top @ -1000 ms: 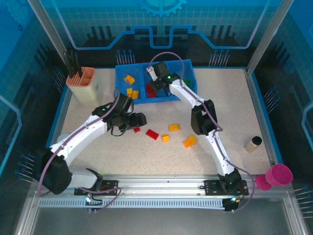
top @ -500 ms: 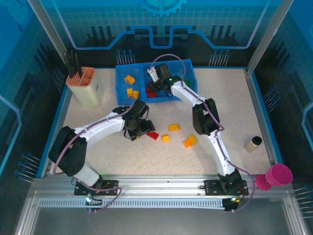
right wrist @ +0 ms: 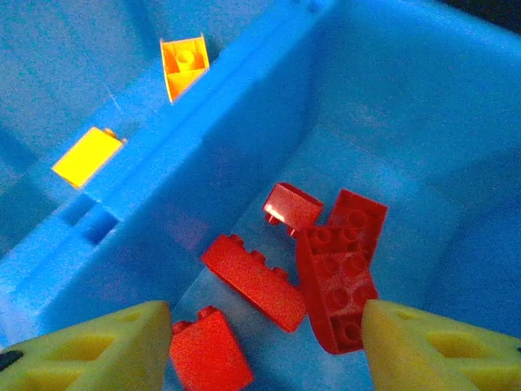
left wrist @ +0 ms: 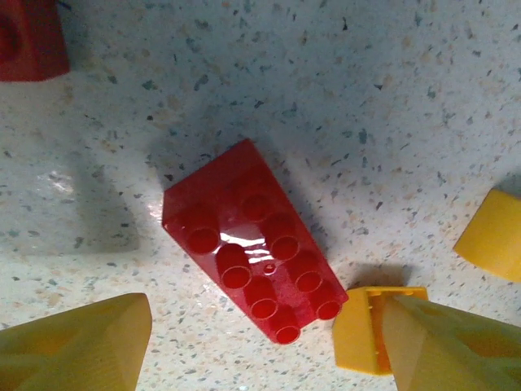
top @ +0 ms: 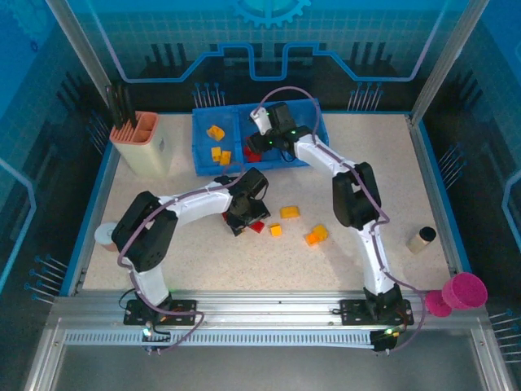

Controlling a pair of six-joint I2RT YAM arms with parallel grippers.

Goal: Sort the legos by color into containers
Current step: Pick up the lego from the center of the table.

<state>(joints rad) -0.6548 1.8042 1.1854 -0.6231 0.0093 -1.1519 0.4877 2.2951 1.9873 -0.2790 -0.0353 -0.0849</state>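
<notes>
Hovering spread wide, the left gripper (left wrist: 264,346) frames a red brick (left wrist: 252,252) at frame centre (yellow brick (left wrist: 362,338) just beside, lower right). The right gripper (right wrist: 264,346), less wide open, hangs over 5 red bricks (right wrist: 334,277) in the tray (right wrist: 391,98).

No lettering, number or brand mark can be read in any of my views. The studs of the red brick (left wrist: 254,252) under my left wrist camera are clearly visible. The one sign is a wordless pale gear emblem (top: 269,10) on the blue back wall (top: 163,32).
</notes>
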